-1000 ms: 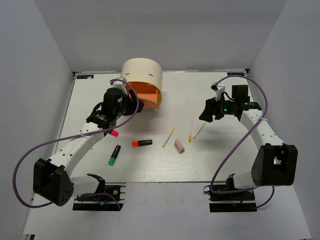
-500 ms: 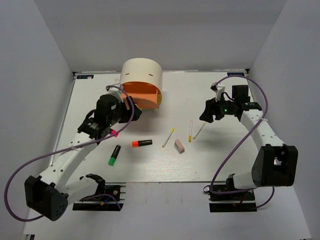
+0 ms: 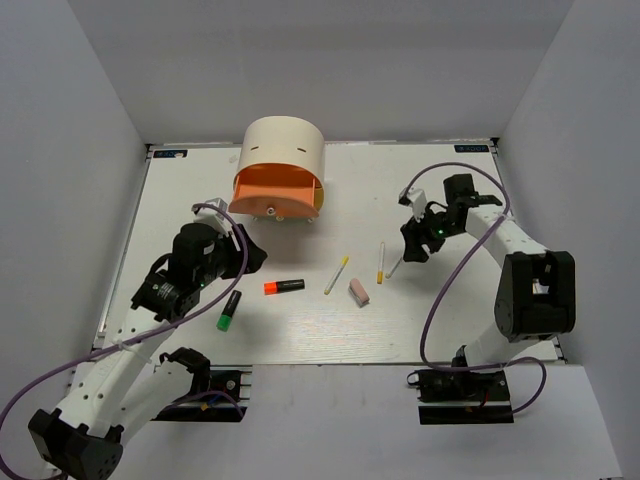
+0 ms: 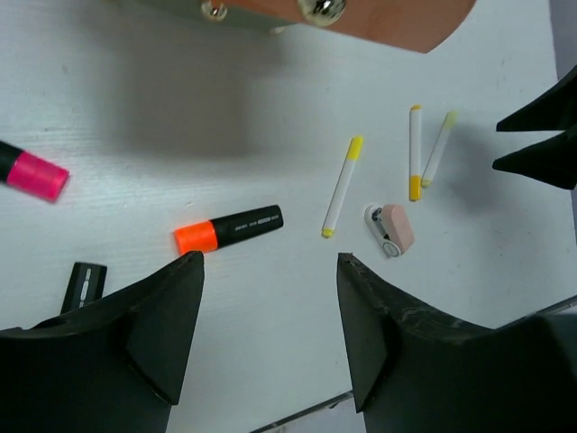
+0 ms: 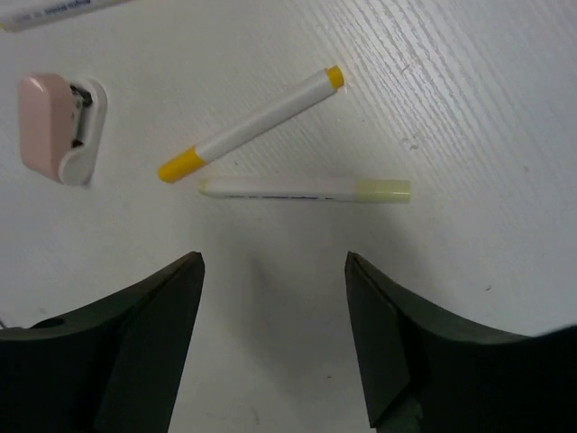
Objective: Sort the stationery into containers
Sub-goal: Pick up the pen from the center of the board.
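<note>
White walls (image 3: 90, 100) are closing in a pale worktop (image 3: 180, 190), where a cream cabinet (image 3: 285, 148) is standing at the far side with its orange drawer (image 3: 275, 192) sticking out toward the arms. Mid-worktop, the orange highlighter (image 3: 284, 286) is lying nearly left-right with its cap pointing left, the green highlighter (image 3: 229, 310) is slanting cap-first toward the near edge, and three white sticks (image 3: 337, 274) are lying roughly far-to-near beside the pink stapler (image 3: 358, 291). The left hand (image 3: 248, 257) is hovering spread and empty near the highlighters, and the right hand (image 5: 275, 307), likewise spread, is hanging over the two rightmost sticks.

a white table (image 3: 430, 325) carries a cream cabinet (image 3: 283, 155) at the back. a pink highlighter (image 4: 32, 173), orange highlighter (image 3: 284, 286) and green highlighter (image 3: 229, 310) lie left. three yellow-tipped sticks (image 3: 337, 274) lie near a pink stapler (image 3: 358, 291), centre-right.
</note>
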`<state>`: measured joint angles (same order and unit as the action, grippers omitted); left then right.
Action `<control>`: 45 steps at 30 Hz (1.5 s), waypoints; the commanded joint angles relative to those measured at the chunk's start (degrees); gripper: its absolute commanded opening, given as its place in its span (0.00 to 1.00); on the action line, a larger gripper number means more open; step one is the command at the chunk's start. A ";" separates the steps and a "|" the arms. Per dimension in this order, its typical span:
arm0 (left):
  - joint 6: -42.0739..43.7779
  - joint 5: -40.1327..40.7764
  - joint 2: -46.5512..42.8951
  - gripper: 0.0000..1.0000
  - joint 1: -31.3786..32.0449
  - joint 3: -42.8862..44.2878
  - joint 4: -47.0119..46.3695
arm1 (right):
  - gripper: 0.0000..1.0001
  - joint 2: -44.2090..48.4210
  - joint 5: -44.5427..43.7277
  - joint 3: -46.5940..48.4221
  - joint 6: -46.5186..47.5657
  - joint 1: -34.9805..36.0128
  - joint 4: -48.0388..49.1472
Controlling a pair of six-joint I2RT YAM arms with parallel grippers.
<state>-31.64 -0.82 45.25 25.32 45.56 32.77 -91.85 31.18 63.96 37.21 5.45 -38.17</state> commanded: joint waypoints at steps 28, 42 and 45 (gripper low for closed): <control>-3.69 2.14 -6.06 0.72 -0.27 -4.96 3.52 | 0.61 -15.81 -6.21 11.10 75.90 6.58 -23.70; -3.69 2.14 -5.53 0.72 -0.27 -4.96 1.95 | 0.50 -18.98 -11.05 9.87 67.21 9.58 -16.50; -3.69 2.14 -4.91 0.72 -0.27 -4.96 1.42 | 0.36 -19.15 -13.95 8.11 64.31 10.02 -14.83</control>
<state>-35.03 0.71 40.21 25.26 40.77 35.38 -110.56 21.82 74.30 105.12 15.03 -55.70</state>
